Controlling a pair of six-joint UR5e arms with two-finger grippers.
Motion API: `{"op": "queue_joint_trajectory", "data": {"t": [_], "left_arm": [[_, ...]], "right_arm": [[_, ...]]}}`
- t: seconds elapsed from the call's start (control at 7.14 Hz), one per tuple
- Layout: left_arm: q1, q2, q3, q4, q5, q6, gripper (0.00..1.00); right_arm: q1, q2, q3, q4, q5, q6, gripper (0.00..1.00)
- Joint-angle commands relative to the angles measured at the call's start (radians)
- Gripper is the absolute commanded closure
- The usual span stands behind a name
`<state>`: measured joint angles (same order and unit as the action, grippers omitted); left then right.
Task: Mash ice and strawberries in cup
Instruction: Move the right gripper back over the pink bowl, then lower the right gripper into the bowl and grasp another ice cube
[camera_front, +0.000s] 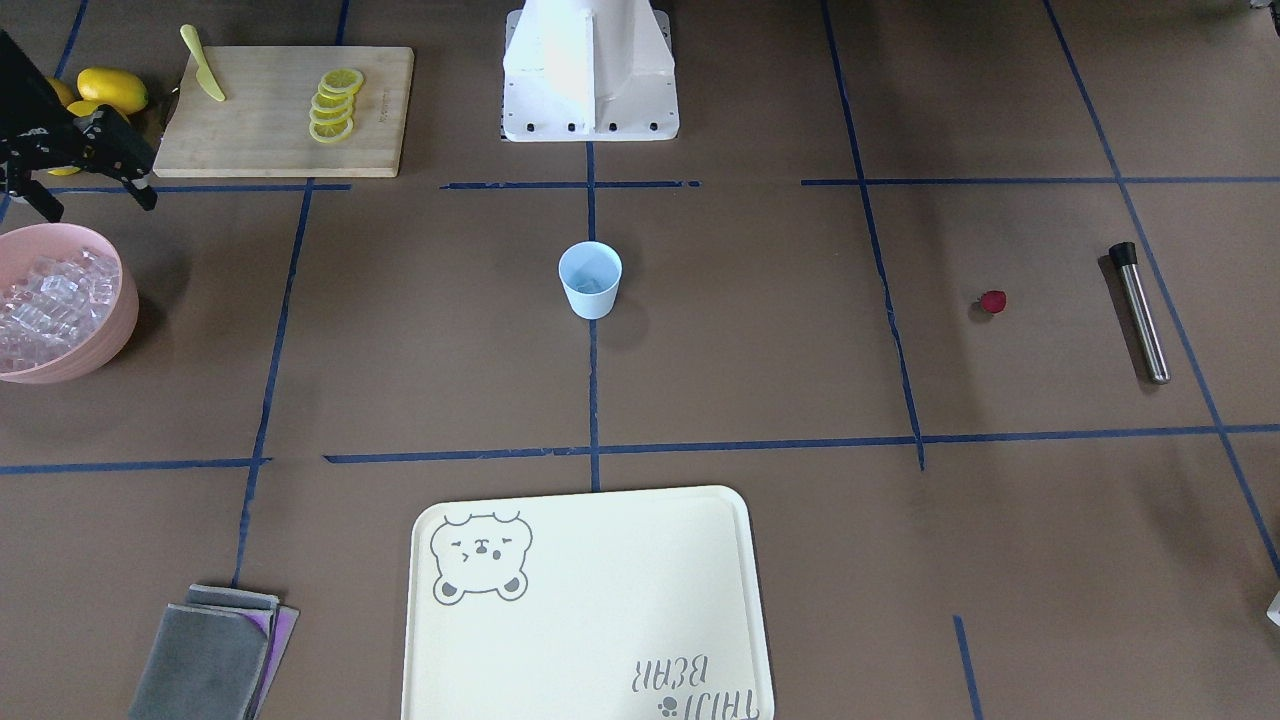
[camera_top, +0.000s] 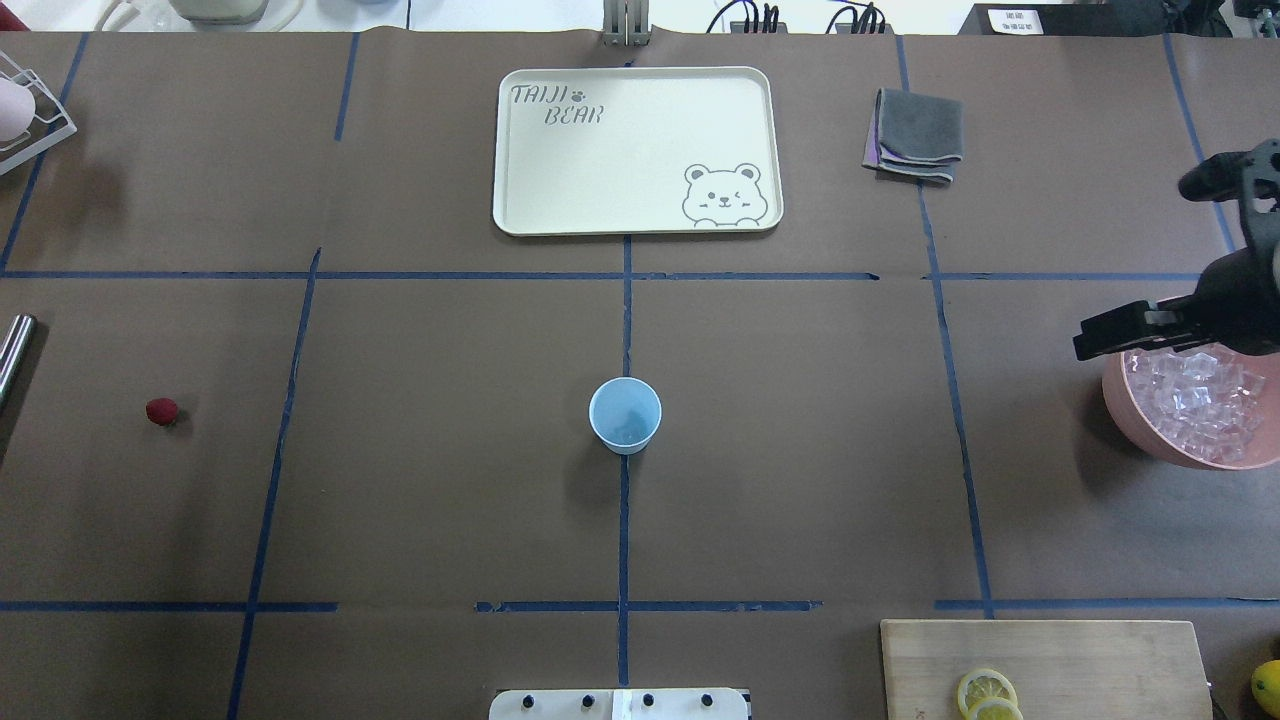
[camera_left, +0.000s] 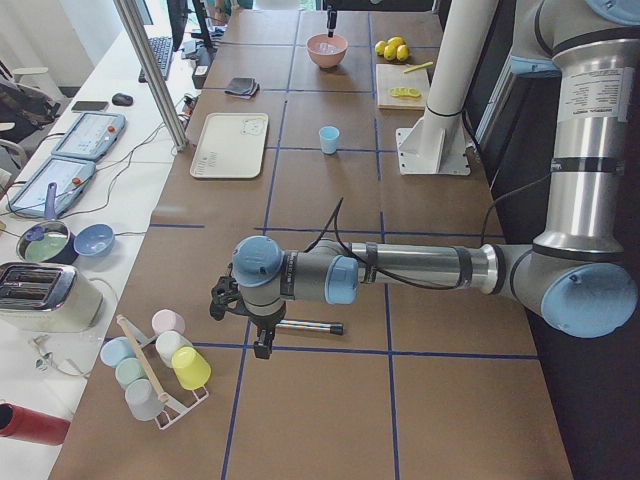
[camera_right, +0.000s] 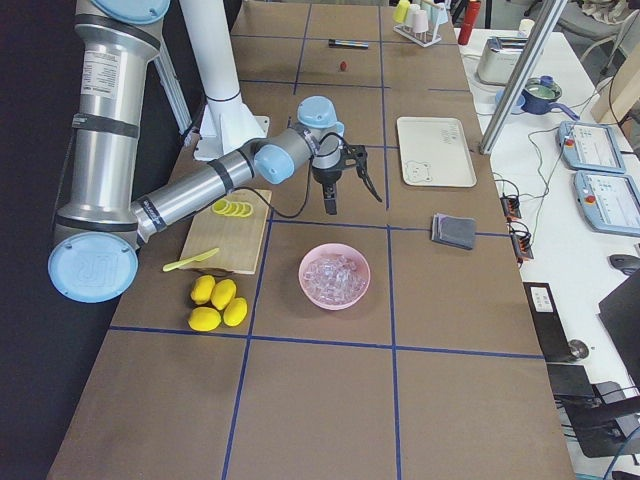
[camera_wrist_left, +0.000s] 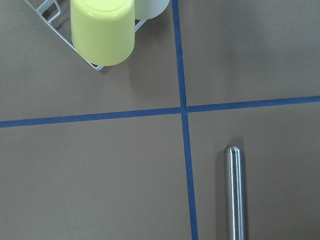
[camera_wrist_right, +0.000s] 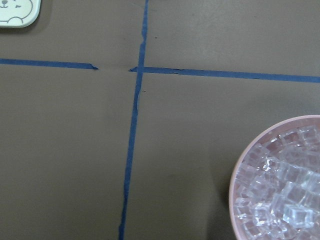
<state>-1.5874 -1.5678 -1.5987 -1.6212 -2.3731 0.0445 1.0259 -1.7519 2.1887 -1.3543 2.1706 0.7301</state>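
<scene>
Bright even light, soft short shadows, sharp focus

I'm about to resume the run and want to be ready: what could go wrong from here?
1. The cup stands free and unheld mid-table, so pressing the metal rod into it could tip it.
2. The strawberry is small and loose on the table, so it may roll out of a grasp.
3. The right gripper hangs close to the pink bowl and might knock it.

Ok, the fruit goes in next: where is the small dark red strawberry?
In the overhead view the strawberry lies on the table at far left, the robot's left side, near the steel rod, well apart from the pale blue plastic cup at centre.
</scene>
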Motion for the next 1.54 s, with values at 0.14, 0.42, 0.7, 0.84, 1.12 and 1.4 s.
{"op": "queue_joint_trajectory", "data": {"t": [0.14, 0.42, 0.7, 0.84, 1.12, 1.4], "left_arm": [[0.000, 0.009, -0.021, 0.001, 0.000, -0.002, 0.00], [0.000, 0.011, -0.030, 0.000, -0.002, -0.037, 0.00], [-0.002, 0.011, -0.035, 0.000, 0.000, -0.037, 0.00], [-0.002, 0.011, -0.035, 0.000, 0.000, -0.035, 0.00], [-0.002, 0.011, -0.035, 0.000, 0.000, -0.037, 0.00], [-0.002, 0.012, -0.035, 0.000, 0.000, -0.035, 0.00]], "right_arm": [[0.042, -0.070, -0.116, 0.070, 0.017, -0.120, 0.01], [0.040, -0.064, -0.184, 0.073, 0.017, -0.113, 0.01], [0.039, -0.060, -0.222, 0.077, 0.021, -0.120, 0.10], [0.037, -0.058, -0.230, 0.075, 0.023, -0.123, 0.18], [0.033, -0.015, -0.292, 0.077, 0.023, -0.127, 0.22], [0.016, -0.012, -0.308, 0.075, 0.023, -0.124, 0.22]]}}
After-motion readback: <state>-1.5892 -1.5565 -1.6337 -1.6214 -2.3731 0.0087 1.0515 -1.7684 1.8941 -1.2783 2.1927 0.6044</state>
